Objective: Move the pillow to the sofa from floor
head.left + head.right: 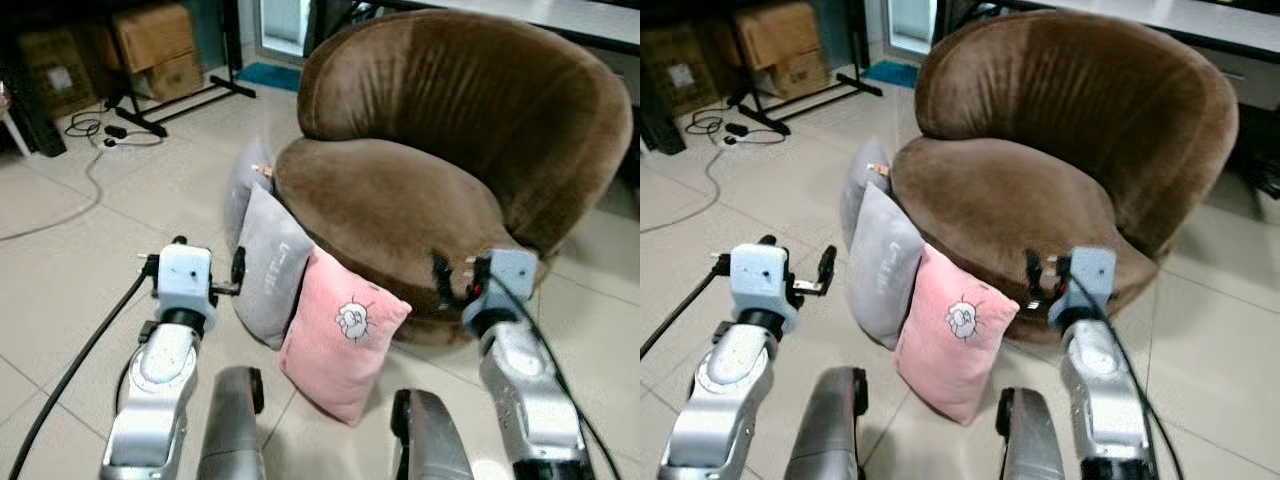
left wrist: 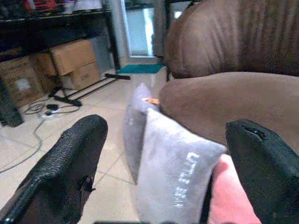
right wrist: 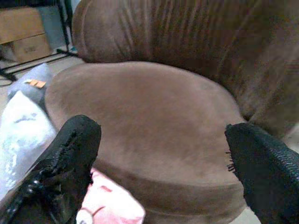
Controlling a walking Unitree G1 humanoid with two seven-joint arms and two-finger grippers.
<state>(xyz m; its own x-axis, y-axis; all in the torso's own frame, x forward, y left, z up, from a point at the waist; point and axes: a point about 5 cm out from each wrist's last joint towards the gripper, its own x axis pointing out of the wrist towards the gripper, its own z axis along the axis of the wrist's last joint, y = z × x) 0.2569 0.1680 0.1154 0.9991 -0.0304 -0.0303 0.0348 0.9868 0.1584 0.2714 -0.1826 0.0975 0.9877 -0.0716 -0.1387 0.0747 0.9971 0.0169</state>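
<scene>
Far left of the sofa [image 1: 460, 150], cardboard boxes [image 1: 155, 45] sit in a dark corner, with a black stand [image 1: 180, 100] on the tiled floor [image 1: 60, 260] in front of them and a cable [image 1: 90, 165] trailing across the tiles.

Nearer the sofa, the left claw [image 1: 238, 268] is raised above the floor, just left of the sofa's front edge and close beside the grey pillow [image 1: 270, 265]. In the left wrist view its two black fingers [image 2: 70, 163] stand wide apart, with the grey pillow between them further off and nothing held.

Three pillows lean in a row against the sofa's lower left front, all standing on the floor. The one furthest back is a second grey pillow [image 1: 243, 180], carrying a small orange tag at its top and touching the sofa's seat edge. The grey pillow with pale lettering stands in front of it. The pink pillow [image 1: 340, 335], with a small cartoon figure on its face, leans against the grey one and the sofa's base, the nearest of the three to the robot.

The sofa is a round brown plush seat with a high curved back.

The right claw [image 1: 452, 280] hovers at the sofa's front edge, right of the pink pillow. In the right wrist view its fingers [image 3: 70, 158] are spread apart over the seat cushion, gripping nothing.
</scene>
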